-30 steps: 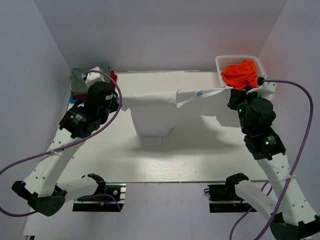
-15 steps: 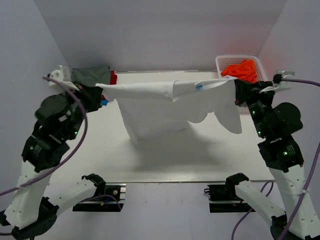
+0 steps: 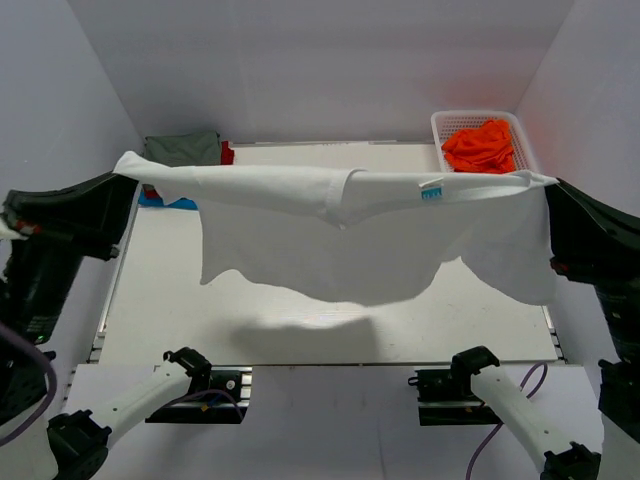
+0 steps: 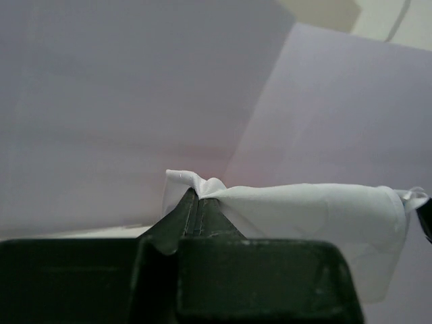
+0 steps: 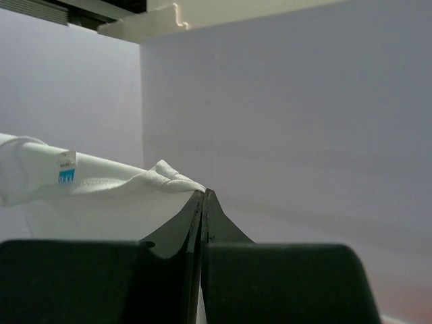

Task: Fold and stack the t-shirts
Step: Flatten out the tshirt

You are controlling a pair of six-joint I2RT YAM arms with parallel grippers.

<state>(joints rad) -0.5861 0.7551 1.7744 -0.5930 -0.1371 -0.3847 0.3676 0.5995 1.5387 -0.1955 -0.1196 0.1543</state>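
Observation:
A white t-shirt hangs stretched in the air above the table, its neck label facing up. My left gripper is shut on its left end, and my right gripper is shut on its right end. The body of the shirt droops down between them. An olive-grey t-shirt lies folded at the back left on top of red and blue ones. A bright orange t-shirt is bunched in the basket.
A white lattice basket stands at the back right corner of the table. Pale walls close in the left, right and back sides. Both arm bases sit at the near edge.
Both arms have risen and swung outward, pulling the white t-shirt taut and higher. The shirt now spans almost the whole table width.

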